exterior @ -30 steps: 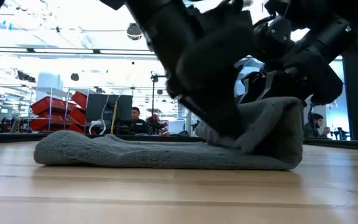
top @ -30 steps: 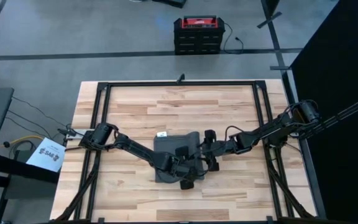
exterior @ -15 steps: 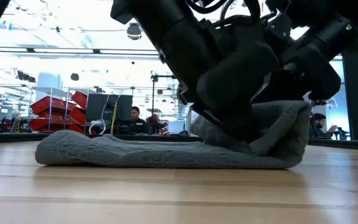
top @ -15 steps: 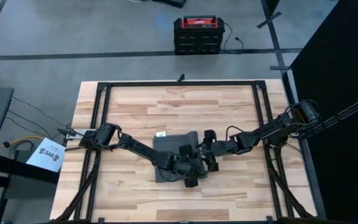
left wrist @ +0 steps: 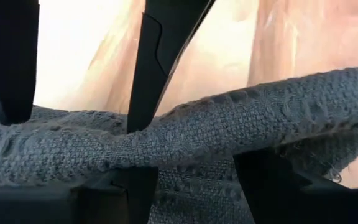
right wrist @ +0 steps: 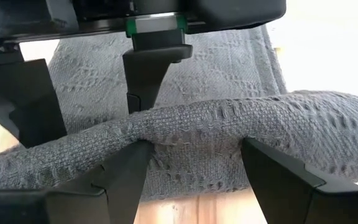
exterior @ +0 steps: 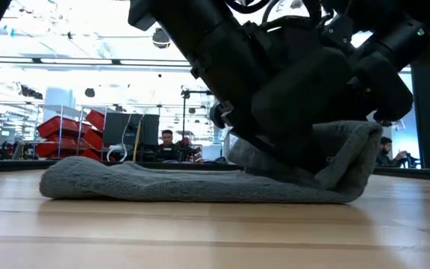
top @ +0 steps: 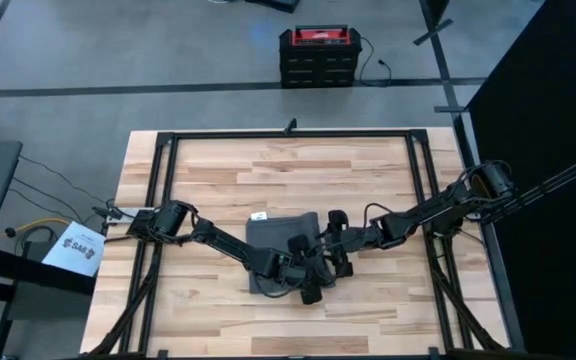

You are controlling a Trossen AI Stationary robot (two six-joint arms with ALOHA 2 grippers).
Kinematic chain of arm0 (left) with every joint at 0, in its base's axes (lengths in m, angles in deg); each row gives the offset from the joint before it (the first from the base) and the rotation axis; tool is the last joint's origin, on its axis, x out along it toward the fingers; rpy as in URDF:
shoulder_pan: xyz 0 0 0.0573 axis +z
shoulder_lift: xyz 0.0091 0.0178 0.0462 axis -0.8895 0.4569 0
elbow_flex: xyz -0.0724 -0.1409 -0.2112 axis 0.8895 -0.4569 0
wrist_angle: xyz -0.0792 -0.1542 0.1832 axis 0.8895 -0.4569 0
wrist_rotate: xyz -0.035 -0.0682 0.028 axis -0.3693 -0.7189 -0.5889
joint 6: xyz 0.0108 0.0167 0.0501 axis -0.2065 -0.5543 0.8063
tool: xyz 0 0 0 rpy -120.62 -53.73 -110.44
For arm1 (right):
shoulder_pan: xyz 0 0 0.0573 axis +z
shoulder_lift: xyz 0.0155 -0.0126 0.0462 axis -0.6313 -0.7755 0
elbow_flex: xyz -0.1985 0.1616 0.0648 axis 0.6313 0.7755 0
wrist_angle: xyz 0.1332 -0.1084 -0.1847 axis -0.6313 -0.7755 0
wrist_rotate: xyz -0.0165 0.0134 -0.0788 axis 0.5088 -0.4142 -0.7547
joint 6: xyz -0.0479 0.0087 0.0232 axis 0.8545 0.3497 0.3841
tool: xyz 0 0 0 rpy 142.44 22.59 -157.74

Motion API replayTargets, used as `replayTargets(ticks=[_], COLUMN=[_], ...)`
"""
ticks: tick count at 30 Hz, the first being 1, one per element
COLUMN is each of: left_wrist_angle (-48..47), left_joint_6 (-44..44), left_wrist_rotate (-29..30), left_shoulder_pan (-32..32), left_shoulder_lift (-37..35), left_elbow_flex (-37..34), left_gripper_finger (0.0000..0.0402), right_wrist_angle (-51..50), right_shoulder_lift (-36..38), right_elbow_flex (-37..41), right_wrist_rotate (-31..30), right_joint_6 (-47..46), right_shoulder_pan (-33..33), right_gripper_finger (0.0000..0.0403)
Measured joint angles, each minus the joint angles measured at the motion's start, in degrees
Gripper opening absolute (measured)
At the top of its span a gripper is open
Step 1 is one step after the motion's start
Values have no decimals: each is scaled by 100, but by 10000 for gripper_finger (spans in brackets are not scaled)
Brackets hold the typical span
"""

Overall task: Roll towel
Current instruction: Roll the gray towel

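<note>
The dark grey towel lies mid-table, flat over most of its length. Its small white tag sits at the far edge. The towel's right end is raised and curled back over the flat part. My left gripper reaches in from the left and my right gripper from the right. They face each other across that raised fold. Both are open, their fingers spread wide under the fold, as the left wrist view and the right wrist view show. My left gripper stays open with the raised fold draped across both its fingers. The fingers come in low from the table's left and lie across the fold. The fold is lifted off the flat layer; the rest of the towel lies on the table. My right gripper stays open, both fingers slipped under the same fold from the table's right. One fingertip meets the fold's underside opposite a left-arm finger. The fold runs fairly straight between the fingers, several layers thick.
Black frame rails run round the wooden table top. A red and black box stands on the floor beyond the far edge. Bare wood lies far and near of the towel. People sit in the room behind.
My left gripper has crept a little toward the table's right edge under the fold. The towel's raised right end has bulged farther right and rounded over, while its flat left part has stayed where it was.
</note>
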Motion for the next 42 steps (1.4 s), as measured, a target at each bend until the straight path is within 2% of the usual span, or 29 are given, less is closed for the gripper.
replayTargets(ticks=[6, 14, 35, 42], left_wrist_angle=[111, -69, -810, -756], left_joint_6=[-45, -289, -570, -784], left_wrist_rotate=[210, 138, 176, 314], left_shoulder_pan=[-3, -14, -123, -128], left_shoulder_lift=[0, 0, -287, -510], left_elbow_flex=[-97, -205, -264, -299], left_gripper_finger=[191, 191, 191, 191], right_wrist_angle=[188, 602, 1117, 1331], right_shoulder_lift=[-2, -601, -869, -1152], right_elbow_flex=[4, -96, -208, -225], right_wrist_rotate=[-2, 161, 313, 280], right_joint_6=[69, 75, 231, 138], right_shoulder_pan=[-82, -153, -336, -661], right_gripper_finger=[249, 249, 249, 249])
